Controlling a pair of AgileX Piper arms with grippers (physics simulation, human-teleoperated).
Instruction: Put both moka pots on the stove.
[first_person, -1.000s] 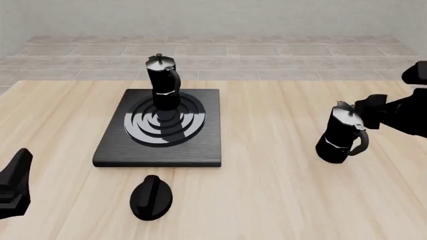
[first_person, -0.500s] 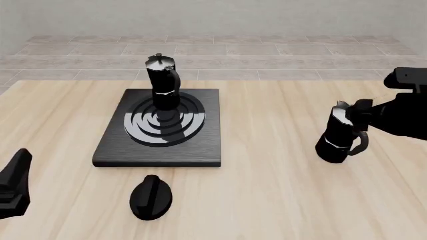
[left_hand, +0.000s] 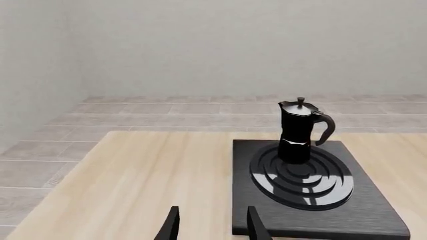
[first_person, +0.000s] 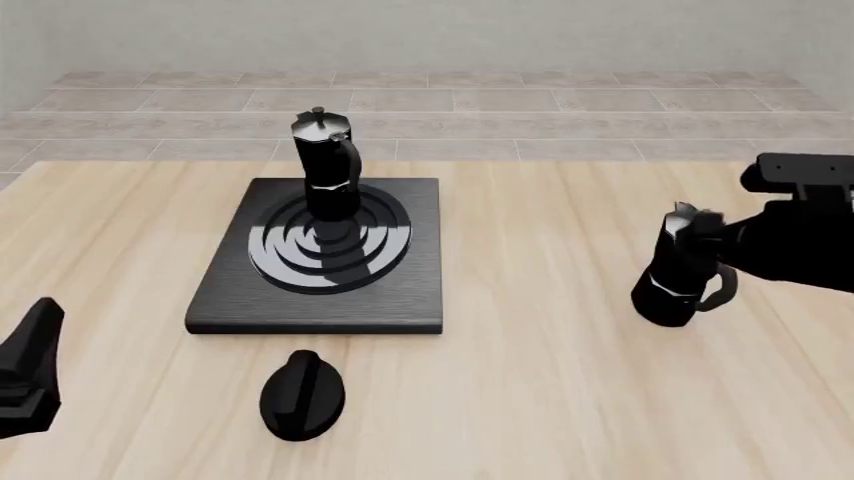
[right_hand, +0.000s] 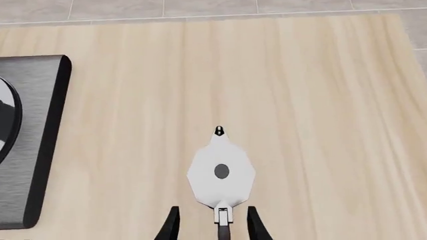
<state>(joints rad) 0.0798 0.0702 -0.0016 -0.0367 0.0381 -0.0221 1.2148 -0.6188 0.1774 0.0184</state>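
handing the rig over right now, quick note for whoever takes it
Left claw: open, holds nothing, low at the near left of the table.
Right claw: open, above the second pot, fingers either side of its handle, not yet shut.
Done: first pot stands on the stove, at the burner's far edge.
Left: grip the second pot, which stands on the table right of the stove, and set it on the stove.

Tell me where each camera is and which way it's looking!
Front view: above and behind the arms, looking forward and down at the table, stove, both moka pots and black oval knob; left gripper low at one side, right gripper at the off-stove pot.
Left wrist view: low, looking across the table at the pot on the stove; own fingertips show.
Right wrist view: straight down on the off-stove pot's lid; own fingertips flank its handle.
Shared: all show the stove.
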